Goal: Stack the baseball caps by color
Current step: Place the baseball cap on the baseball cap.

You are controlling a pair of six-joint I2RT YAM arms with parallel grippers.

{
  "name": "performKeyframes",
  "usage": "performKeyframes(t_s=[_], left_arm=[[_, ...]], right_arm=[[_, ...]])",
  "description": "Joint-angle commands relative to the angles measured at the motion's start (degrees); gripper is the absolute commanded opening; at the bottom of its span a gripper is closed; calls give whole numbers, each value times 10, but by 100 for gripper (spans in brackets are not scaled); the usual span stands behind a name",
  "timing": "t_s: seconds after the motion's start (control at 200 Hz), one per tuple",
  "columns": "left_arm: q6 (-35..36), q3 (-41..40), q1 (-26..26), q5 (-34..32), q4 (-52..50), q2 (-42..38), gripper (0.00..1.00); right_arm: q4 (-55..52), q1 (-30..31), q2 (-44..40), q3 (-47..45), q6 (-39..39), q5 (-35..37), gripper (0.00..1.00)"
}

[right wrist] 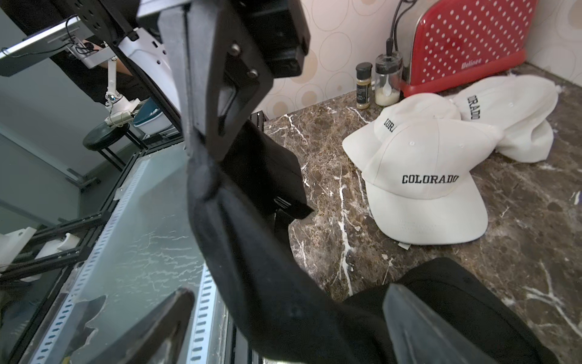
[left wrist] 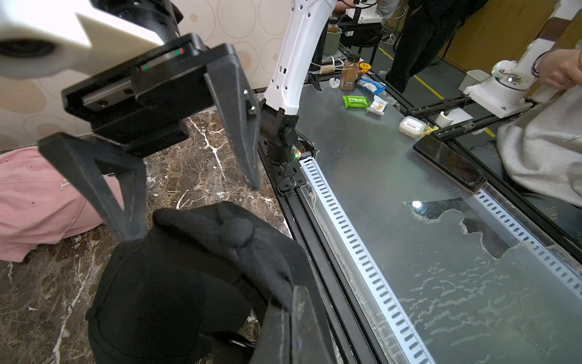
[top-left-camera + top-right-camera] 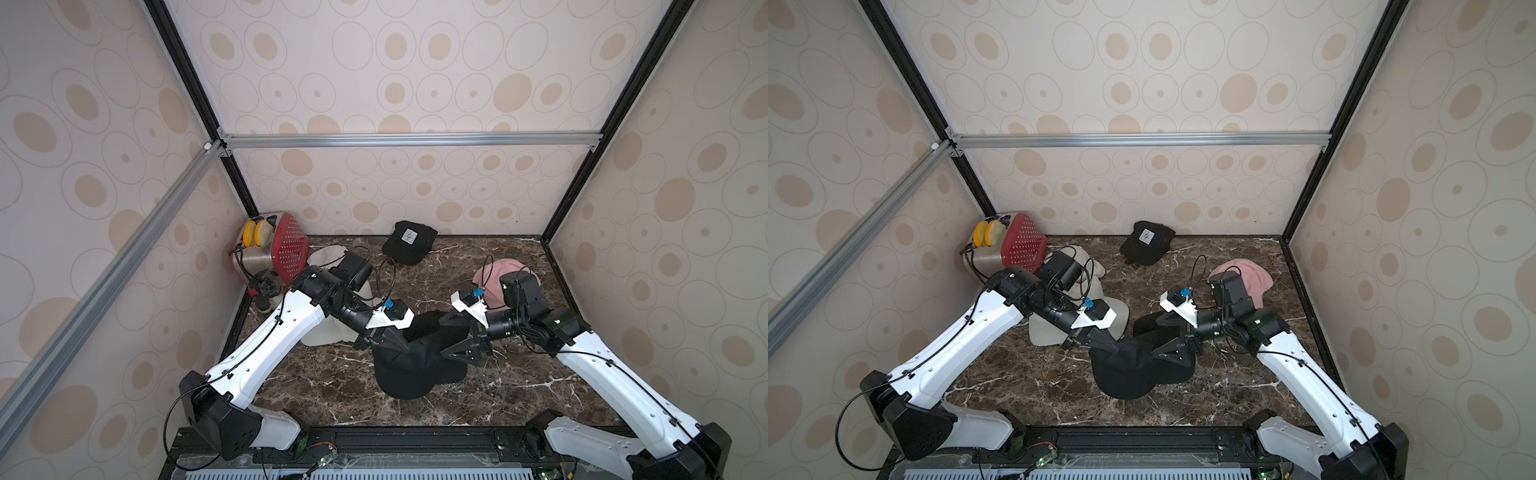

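Progress stands roughly midway, by judgement. White caps [image 1: 425, 176] lie overlapped in a loose pile near the far left corner of the table [image 3: 332, 395], beside the red toaster [image 3: 286, 249]; squaring up appears needed. Pink caps [image 3: 498, 270] sit heaped near the right edge; their count cannot be told. Left gripper [image 3: 1118, 347] is pinched tight on a black cap [image 3: 411, 374] at front centre, fabric bunched between its fingers. Right gripper [image 3: 442, 337] stands spread wide just beside it, holding nothing. Patched black cap [image 3: 409, 245] lies alone at the far edge, well apart, not yet brought to the held one.
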Motion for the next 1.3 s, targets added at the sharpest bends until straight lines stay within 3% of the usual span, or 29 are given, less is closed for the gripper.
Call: performKeyframes(t_s=[0.0, 0.1, 0.23, 0.466, 0.546, 0.586, 0.636, 0.676, 0.821, 1.016, 1.107, 1.202, 1.297], left_arm=[[72, 22, -2, 26, -74, 6, 0], [126, 37, -2, 28, -126, 20, 0], [113, 61, -2, 29, -130, 39, 0], [78, 71, -2, 25, -104, 47, 0], [54, 63, -2, 15, -81, 41, 0], [38, 57, -2, 11, -64, 35, 0], [11, 45, -1, 5, -34, 26, 0], [-18, 32, -1, -2, 0, 17, 0], [-148, -26, -1, -24, 146, -12, 0], [-422, -116, -5, 31, 429, -17, 0], [-591, -167, -26, -33, 570, -28, 0], [-656, -197, -39, -63, 609, -39, 0], [-698, -222, -38, -81, 630, -34, 0]], right_arm=[[37, 4, -1, 2, -2, 23, 100], [43, 4, 11, 21, -18, 17, 100], [-17, 14, 45, 51, -59, -64, 100], [-72, 52, 43, 37, -115, -43, 92], [-84, 51, 41, 41, -115, -31, 78], [-88, 51, 39, 43, -110, -20, 63], [-85, 51, 35, 42, -98, -1, 37], [-79, 47, 29, 39, -87, 13, 22], [-34, 10, -13, 10, -18, 40, 12], [-38, -59, -46, -27, 72, 49, 13], [-49, -59, -28, -30, 100, 35, 12], [-52, -59, -22, -37, 123, 2, 12], [-37, -59, -34, -60, 160, 33, 13]])
